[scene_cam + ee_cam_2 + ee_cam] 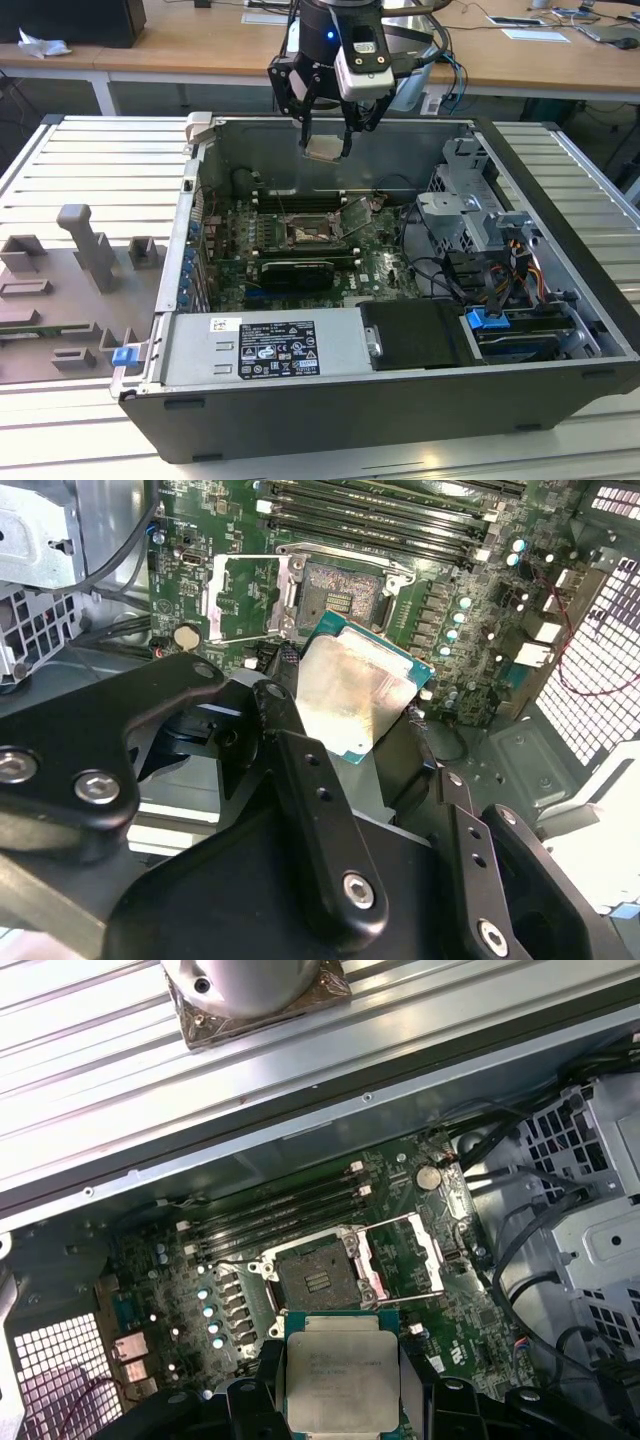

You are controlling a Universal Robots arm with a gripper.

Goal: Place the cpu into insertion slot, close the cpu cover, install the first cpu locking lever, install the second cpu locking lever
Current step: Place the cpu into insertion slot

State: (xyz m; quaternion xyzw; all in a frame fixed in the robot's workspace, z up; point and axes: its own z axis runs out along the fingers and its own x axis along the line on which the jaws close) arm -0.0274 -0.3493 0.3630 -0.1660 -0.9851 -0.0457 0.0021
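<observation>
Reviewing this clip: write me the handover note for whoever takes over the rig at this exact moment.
Hand: shut on the cpu, holding it in the air above the motherboard inside the open computer case.
Insertion slot: empty and uncovered.
Cpu cover: swung open, lying beside the slot.
Done: the cpu is in the hand.
Left: all four steps. The cpu is not seated and the cover is not closed.
</observation>
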